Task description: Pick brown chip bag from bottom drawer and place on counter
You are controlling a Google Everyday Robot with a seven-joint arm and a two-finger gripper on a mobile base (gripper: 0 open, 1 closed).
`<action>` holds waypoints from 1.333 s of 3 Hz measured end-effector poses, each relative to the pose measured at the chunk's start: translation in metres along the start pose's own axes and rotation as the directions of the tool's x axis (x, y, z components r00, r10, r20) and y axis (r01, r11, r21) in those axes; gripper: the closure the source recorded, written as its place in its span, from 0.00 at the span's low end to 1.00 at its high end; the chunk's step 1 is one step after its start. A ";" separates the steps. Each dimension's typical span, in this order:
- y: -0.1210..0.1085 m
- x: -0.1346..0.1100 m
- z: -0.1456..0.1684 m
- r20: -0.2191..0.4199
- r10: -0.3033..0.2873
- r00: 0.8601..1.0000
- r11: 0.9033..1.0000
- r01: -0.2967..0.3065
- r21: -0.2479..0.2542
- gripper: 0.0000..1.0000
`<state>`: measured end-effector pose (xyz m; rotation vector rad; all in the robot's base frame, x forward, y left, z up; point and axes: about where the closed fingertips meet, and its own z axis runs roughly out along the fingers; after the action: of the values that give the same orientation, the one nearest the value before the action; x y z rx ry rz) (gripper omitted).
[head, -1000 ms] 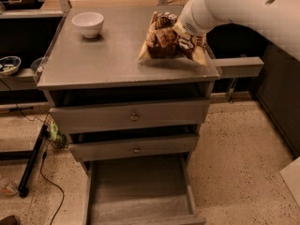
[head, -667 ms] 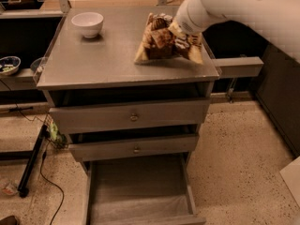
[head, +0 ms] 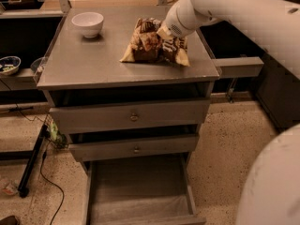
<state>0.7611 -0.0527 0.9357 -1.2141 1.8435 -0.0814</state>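
Observation:
The brown chip bag lies on the counter, right of its middle, with its wide end toward the front edge. My gripper is at the bag's far upper corner, mostly hidden behind my white wrist, which reaches in from the right. The bottom drawer is pulled open below, and its flat grey floor shows nothing on it. The two upper knobbed drawers are a little ajar.
A white bowl stands at the counter's back left. A narrow grey side shelf juts out to the right. A small patterned bowl sits on a low shelf at left. Cables and a black stand leg lie on the floor at left.
My gripper and the chip bag have moved left over the counter, away from its right edge. The drawers and the white bowl have not moved.

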 end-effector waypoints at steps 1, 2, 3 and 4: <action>0.011 0.007 0.013 -0.002 0.017 1.000 0.999 -0.017 -0.043 1.00; 0.012 0.007 0.014 -0.002 0.019 1.000 0.999 -0.019 -0.047 0.82; 0.012 0.007 0.014 -0.002 0.019 1.000 0.999 -0.019 -0.047 0.59; 0.012 0.007 0.014 -0.002 0.019 1.000 0.999 -0.019 -0.047 0.28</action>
<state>0.7615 -0.0463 0.9166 -1.2291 1.8669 -0.0290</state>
